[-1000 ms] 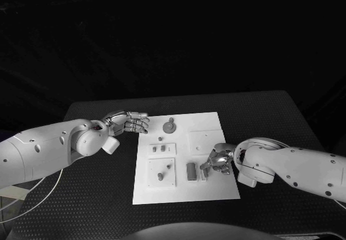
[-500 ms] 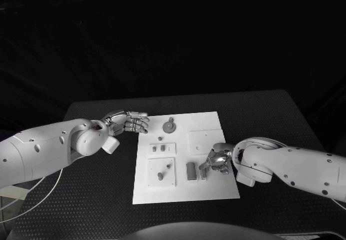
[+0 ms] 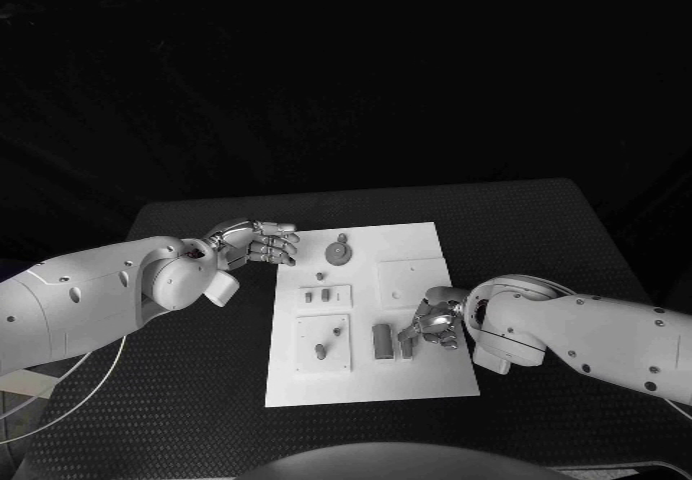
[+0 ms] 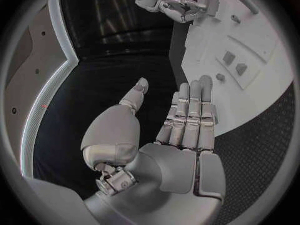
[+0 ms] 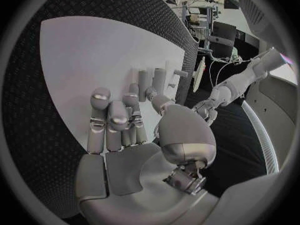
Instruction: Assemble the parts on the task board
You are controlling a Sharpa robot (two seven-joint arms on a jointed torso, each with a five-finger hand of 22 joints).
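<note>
Your right hand (image 3: 434, 322) has eased slightly toward the grey part (image 3: 382, 341) on the task board (image 3: 433, 385), its fingers (image 3: 411, 336) now nearer it.

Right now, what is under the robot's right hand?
The white task board lies under the right hand. Its fingers reach down beside an upright grey part. Whether they pinch a piece cannot be told; the hand covers that spot.

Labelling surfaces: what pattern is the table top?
Black table, fine raised diamond texture; right wrist view.
</note>
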